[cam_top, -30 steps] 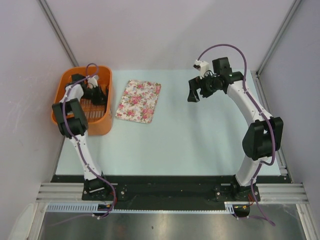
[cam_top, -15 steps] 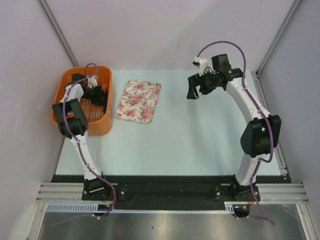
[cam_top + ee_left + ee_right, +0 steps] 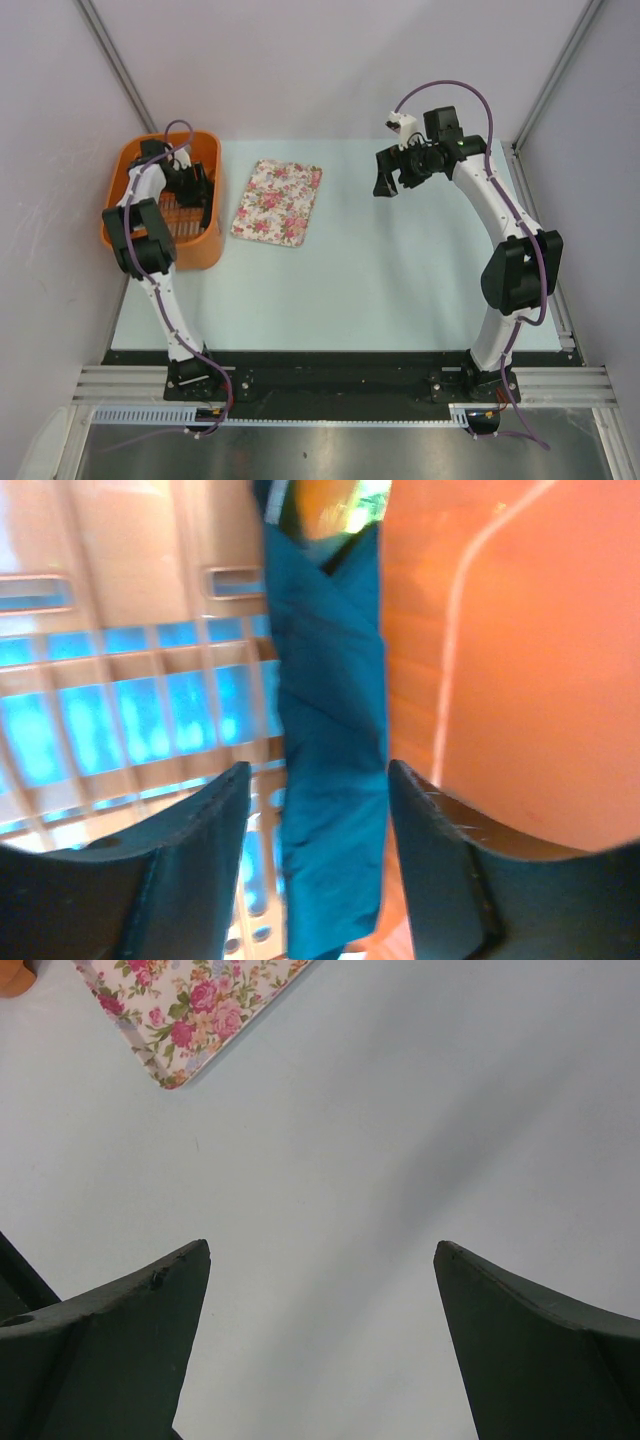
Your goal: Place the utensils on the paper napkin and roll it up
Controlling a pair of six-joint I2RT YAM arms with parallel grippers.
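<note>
On the worktop [image 3: 380, 270], in the basket [image 3: 190, 255], open left fingers [image 3: 170, 880] are releasing the napkin [image 3: 330, 780]; right fingers [image 3: 110, 1340] are hanging spread, empty.

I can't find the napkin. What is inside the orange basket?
The left gripper sits inside the basket, open around a dark folded napkin over its slatted floor. Most else is covered from above; some utensil ends show.

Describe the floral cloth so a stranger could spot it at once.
Start at the pale table, then find the orange basket at its left edge. The floral cloth lies flat just right of it, the only flower-patterned thing there.
</note>
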